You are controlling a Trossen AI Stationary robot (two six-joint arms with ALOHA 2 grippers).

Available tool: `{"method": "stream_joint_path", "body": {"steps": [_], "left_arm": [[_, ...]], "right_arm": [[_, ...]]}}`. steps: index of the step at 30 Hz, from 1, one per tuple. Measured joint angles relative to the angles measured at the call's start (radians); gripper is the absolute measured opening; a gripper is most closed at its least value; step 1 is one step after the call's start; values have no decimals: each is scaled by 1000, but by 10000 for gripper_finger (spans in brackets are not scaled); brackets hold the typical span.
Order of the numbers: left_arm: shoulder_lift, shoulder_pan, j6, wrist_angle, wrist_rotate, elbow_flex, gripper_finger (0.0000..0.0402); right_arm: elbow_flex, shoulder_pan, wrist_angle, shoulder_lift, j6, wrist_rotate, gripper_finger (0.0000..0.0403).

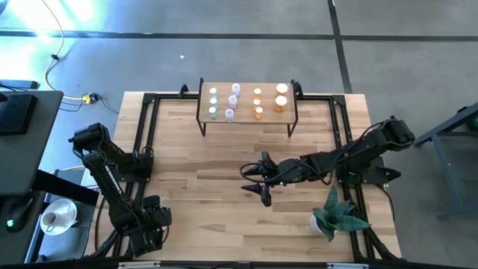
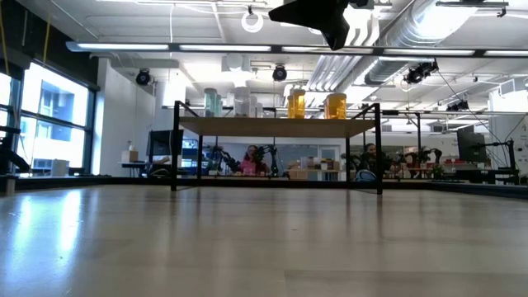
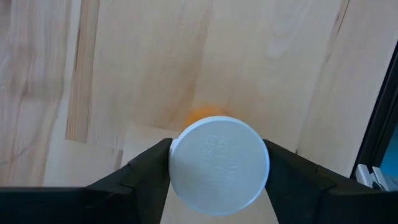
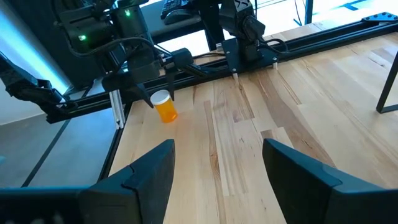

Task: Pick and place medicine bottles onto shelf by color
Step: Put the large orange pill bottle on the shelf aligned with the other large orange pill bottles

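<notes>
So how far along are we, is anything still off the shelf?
Mostly done: the shelf already carries pale green, whitish and orange bottles grouped by color. In hand: the left gripper, at the table's near left corner, is closing on an orange bottle with a white cap. Left: placing that bottle with the orange group. The right gripper hangs open and empty over mid-table; no other loose bottles show.

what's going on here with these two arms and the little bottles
A two-arm robot is sorting medicine bottles onto the small wooden shelf at the far edge of the table by color. Most already stand there: pale green and whitish ones to the left, orange ones to the right. The left gripper, down at the table's near left corner, is closing on an orange bottle with a white cap. The right gripper hovers open and empty over the middle of the table.
</notes>
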Motion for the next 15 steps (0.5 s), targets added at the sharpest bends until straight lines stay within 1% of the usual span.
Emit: {"method": "stream_joint_path", "body": {"steps": [3, 6, 11, 15], "left_arm": [[0, 0, 0, 2, 2, 0, 206], [0, 0, 0, 3, 3, 0, 202], [0, 6, 1, 30, 19, 0, 200], [0, 31, 31, 31, 21, 14, 200]], "right_arm": [[0, 0, 0, 0, 0, 0, 234], [0, 0, 1, 0, 0, -4, 234], [0, 7, 24, 0, 0, -82, 234], [0, 27, 27, 0, -5, -92, 234]]}}
